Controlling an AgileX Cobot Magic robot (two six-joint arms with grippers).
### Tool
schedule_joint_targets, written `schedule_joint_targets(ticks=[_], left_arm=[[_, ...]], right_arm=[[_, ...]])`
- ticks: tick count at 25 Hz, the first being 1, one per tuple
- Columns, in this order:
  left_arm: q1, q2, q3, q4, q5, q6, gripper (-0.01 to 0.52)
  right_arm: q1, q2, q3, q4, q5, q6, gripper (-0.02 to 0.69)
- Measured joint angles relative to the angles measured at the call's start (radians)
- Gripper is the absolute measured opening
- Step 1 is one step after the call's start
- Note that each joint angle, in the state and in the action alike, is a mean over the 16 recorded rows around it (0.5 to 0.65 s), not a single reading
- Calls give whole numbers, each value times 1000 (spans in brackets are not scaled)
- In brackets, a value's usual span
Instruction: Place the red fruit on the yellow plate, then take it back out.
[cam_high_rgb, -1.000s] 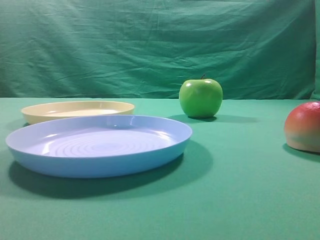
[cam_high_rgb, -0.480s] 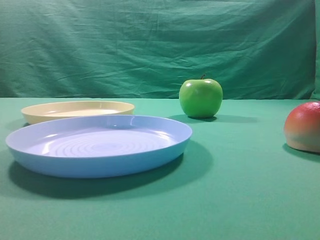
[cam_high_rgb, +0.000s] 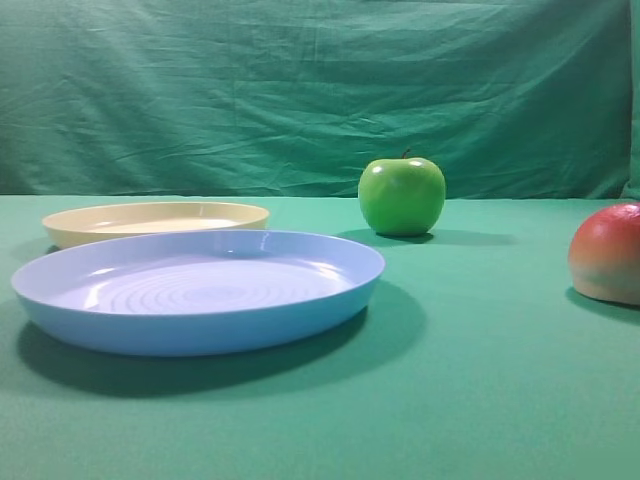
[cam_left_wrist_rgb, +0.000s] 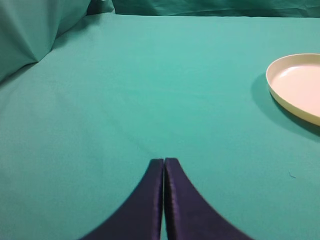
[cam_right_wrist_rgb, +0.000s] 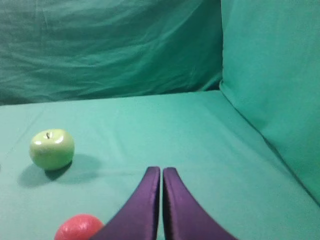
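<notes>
The red fruit (cam_high_rgb: 608, 252) rests on the green cloth at the far right edge of the high view, partly cut off; it also peeks in low at the left of the right wrist view as the red fruit (cam_right_wrist_rgb: 77, 228). The yellow plate (cam_high_rgb: 155, 222) lies at the left behind the blue plate, and its rim shows at the right of the left wrist view, the yellow plate (cam_left_wrist_rgb: 296, 86). My left gripper (cam_left_wrist_rgb: 164, 160) is shut and holds nothing. My right gripper (cam_right_wrist_rgb: 161, 169) is shut too, empty, to the right of the fruit. Neither gripper shows in the high view.
A larger light blue plate (cam_high_rgb: 200, 290) with concentric rings sits in front of the yellow one. A glossy green apple (cam_high_rgb: 402, 195) with a stem stands at the back middle, also seen as the green apple (cam_right_wrist_rgb: 51, 148). Green cloth drapes the back and sides.
</notes>
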Motion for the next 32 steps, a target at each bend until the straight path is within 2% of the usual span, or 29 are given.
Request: schedule_joint_targets(ticks=[13,32], left_arm=[[0,0,0,0,0,0,0],[0,0,0,0,0,0,0]], right_arm=[[-11,-12,253,10,-148,0,0],[-11,-12,277,30,-161,-3,0]])
